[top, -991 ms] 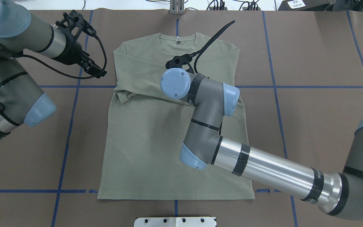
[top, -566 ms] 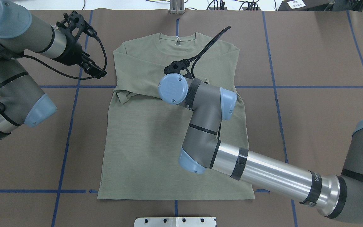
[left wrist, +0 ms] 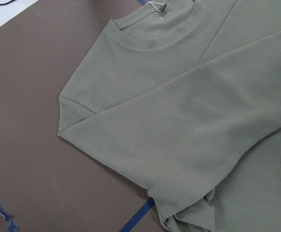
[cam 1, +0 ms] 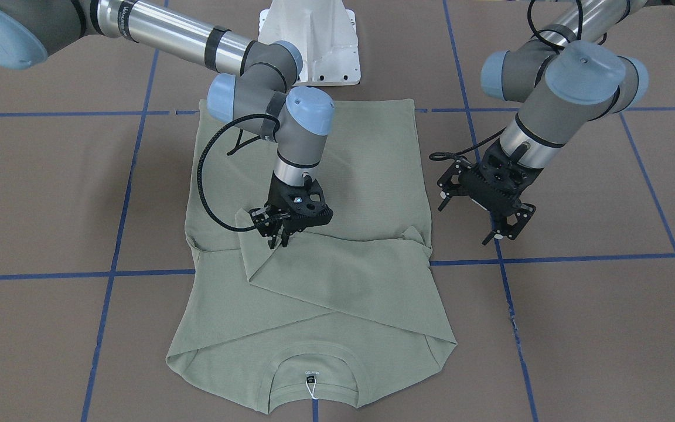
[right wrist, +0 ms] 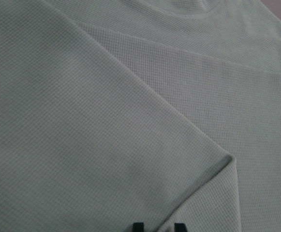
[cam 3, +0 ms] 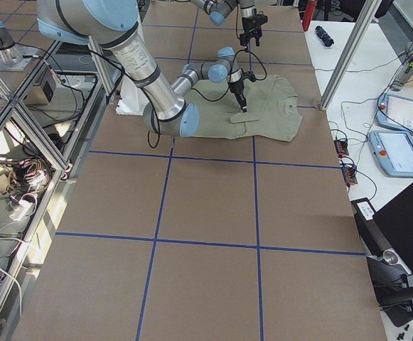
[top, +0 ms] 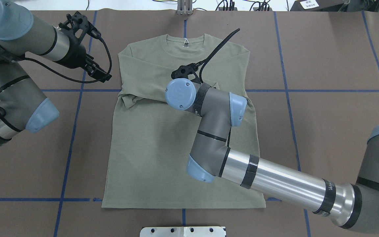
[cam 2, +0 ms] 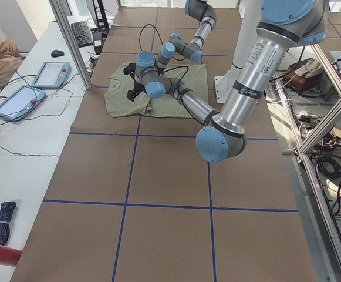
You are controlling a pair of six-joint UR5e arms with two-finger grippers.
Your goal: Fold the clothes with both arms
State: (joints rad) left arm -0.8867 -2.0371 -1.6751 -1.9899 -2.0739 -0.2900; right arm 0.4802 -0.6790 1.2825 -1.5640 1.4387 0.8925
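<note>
The shirt [top: 150,148] is laid flat on the brown table [top: 324,59], with both sleeves folded across its chest. The right gripper [cam 1: 278,239] is held just above the cuff end of the shirt's top sleeve [cam 1: 343,281]. Its fingertips [right wrist: 138,226] are parted by a narrow gap and nothing is pinched between them. The left gripper [cam 1: 507,225] is held off the shirt, just beside its edge at sleeve level on the robot's left, with jaws spread and empty.

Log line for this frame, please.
phase: sleeve fold | right tool: at folded sleeve, grip unclear | left tool: open, beside shirt, off cloth
</note>
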